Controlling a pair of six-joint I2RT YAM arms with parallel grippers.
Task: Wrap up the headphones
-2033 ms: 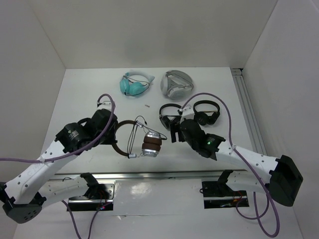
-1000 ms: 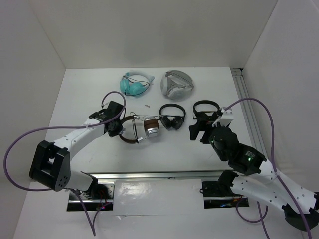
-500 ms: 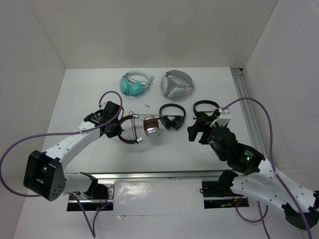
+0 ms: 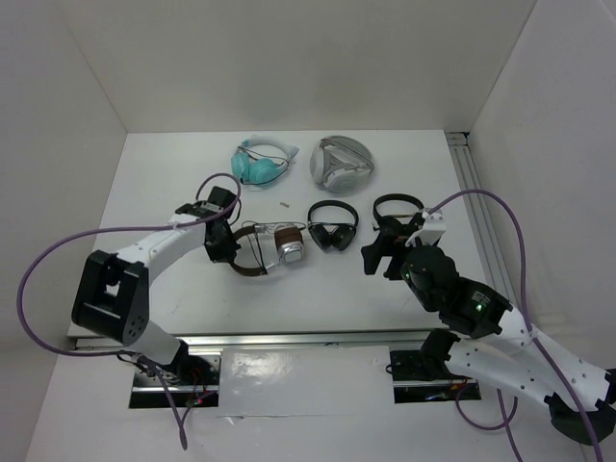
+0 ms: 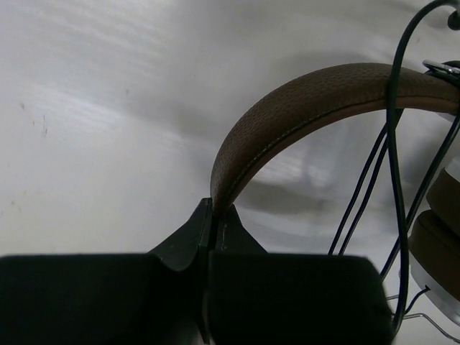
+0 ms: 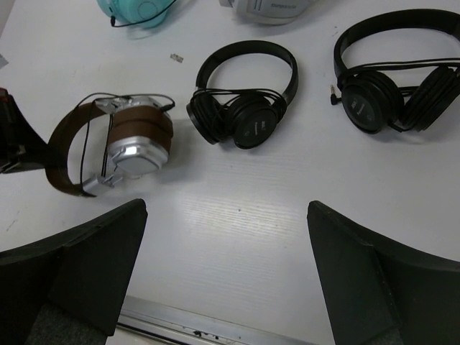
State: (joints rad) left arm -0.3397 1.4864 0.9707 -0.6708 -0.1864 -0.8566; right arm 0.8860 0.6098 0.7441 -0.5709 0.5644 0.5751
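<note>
top view: the headphones (image 4: 287, 245) are lying on the bench (image 4: 164, 183), left of centre, just beside a small black pair (image 4: 333, 229). the left end effector (image 4: 223, 244) is reaching in from the left and pinching the headband (image 4: 245, 269) at its outer curve, probably to anchor the set so it is not sliding while the cable gets handled. the right end effector (image 4: 377, 258) is hovering well apart to the right, fingers spread and carrying nothing; it is likely waiting clear so its path to the cable is open.

left wrist view: the two fingers are pressing together on the edge of the brown headband, which is arching up and away to the right. the thin black cable (image 5: 392, 158) is crossing the headband in several strands, so some wrapping is looking done already, though i cannot tell how snug it is.

right wrist view: the spread fingers are framing the bench from above. the headphones are sitting at the left, earcups (image 6: 136, 144) folded together inside the headband, with cable strands running over them. a second black pair (image 6: 392, 86) and a teal pair (image 6: 136, 8) are lying farther off, out of the way. any loose cable end is looking like the job for the free arm.
</note>
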